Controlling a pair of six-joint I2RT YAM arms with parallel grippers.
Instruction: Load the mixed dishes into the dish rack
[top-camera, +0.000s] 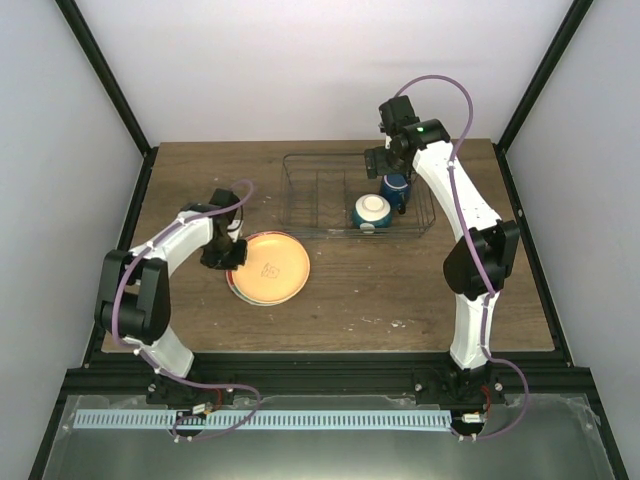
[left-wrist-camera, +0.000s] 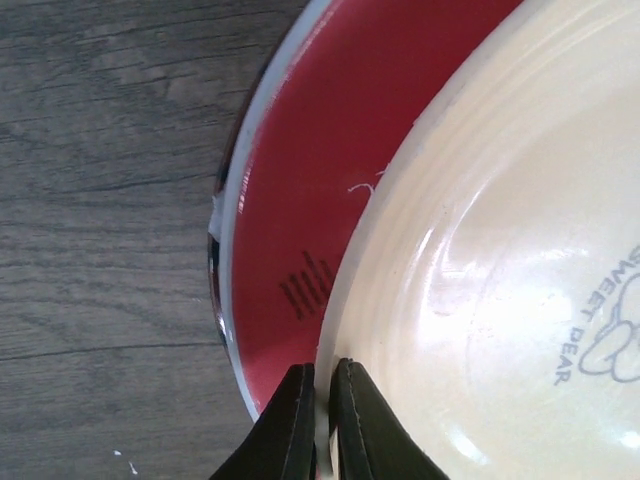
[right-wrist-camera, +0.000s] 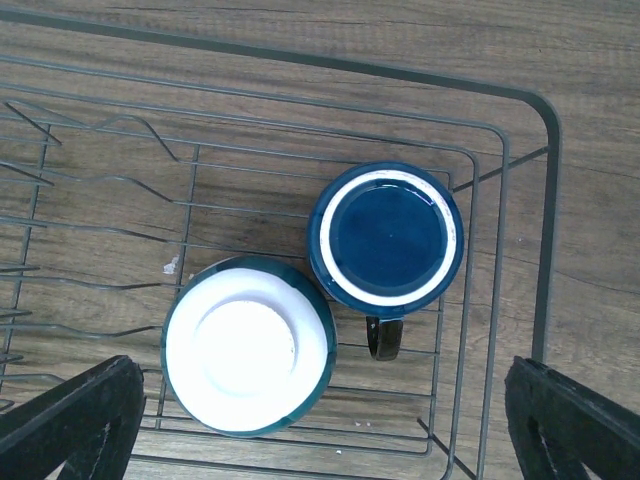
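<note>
Right wrist: mug (right-wrist-camera: 386, 235) x1, bowl (right-wrist-camera: 248, 345) x1

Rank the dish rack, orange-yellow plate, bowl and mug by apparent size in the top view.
1. dish rack
2. orange-yellow plate
3. bowl
4. mug, only slightly smaller than the bowl, so that pair is close.

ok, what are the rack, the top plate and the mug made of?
Dish rack: metal wire, possibly coated; thin bent rods, dull grey. Yellow plate: glazed ceramic or melamine, can't tell which; glossy highlights, printed logo. Mug: likely glazed ceramic; shiny dark blue, white ring.
</note>
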